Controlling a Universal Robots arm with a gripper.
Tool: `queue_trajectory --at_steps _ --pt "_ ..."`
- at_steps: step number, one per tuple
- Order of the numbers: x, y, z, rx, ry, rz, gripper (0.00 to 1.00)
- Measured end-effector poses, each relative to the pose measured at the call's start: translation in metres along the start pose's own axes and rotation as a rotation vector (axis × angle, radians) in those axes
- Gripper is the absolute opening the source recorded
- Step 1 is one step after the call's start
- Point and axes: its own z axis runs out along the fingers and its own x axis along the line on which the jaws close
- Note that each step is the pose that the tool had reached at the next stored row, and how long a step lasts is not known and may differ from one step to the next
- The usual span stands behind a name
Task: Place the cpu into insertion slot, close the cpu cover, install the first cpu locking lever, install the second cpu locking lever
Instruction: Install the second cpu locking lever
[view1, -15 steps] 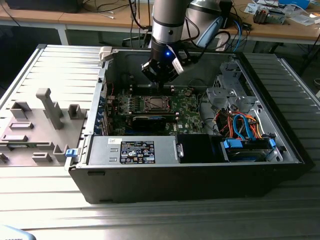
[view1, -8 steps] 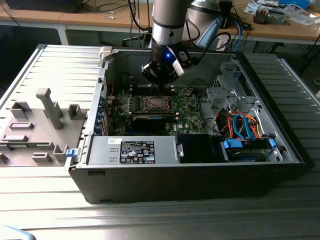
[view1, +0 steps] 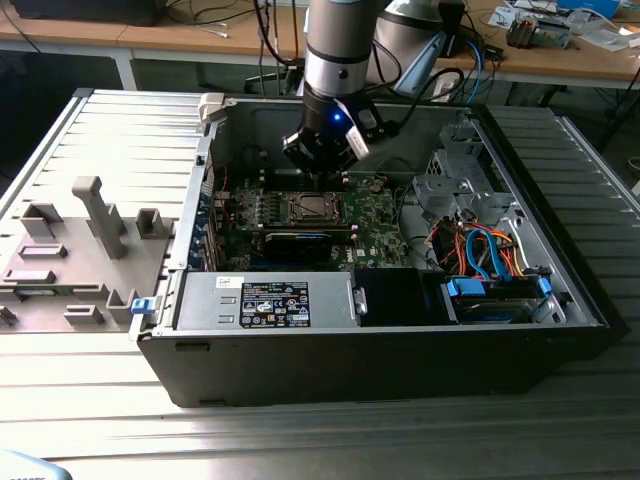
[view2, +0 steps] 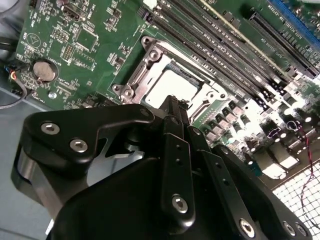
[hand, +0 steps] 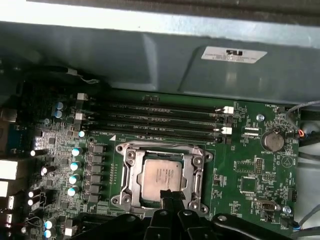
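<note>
The cpu (hand: 161, 176) lies flat in the insertion slot (view1: 313, 208) on the green motherboard, its silvery top showing. The cpu cover (hand: 131, 172) lies down around it as a metal frame, with the chip showing through its window. In the second wrist view the cpu (view2: 170, 86) and the cpu cover (view2: 142, 67) sit just beyond the black fingertips. My gripper (hand: 170, 195) hovers over one edge of the socket, fingers together with nothing between them. From the exterior view, the gripper (view1: 322, 160) hangs inside the open computer case, above the socket.
Long black memory slots (hand: 155, 117) run beside the socket, and a coin battery (hand: 274, 141) sits further along the board. The case holds a power supply (view1: 270, 300) and a drive cage with coloured cables (view1: 480, 250). A grey fixture plate (view1: 70, 250) lies at the exterior view's left.
</note>
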Motion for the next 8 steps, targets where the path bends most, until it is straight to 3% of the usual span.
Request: queue_trajectory --at_steps 2,4,5,7,8 --pt "0.0007 -0.0071 -0.0003 -0.0158 -0.0016 0.0 0.11" --pt "0.0009 -0.0098 -0.0004 -0.0227 -0.0023 0.0 0.11" --pt "0.0011 -0.0112 -0.0005 -0.031 -0.0031 -0.001 0.11" --pt "0.0012 -0.0123 -0.0005 -0.0567 -0.0056 -0.001 0.11" --pt "0.0012 -0.0125 -0.0004 -0.079 -0.0078 -0.001 0.11"
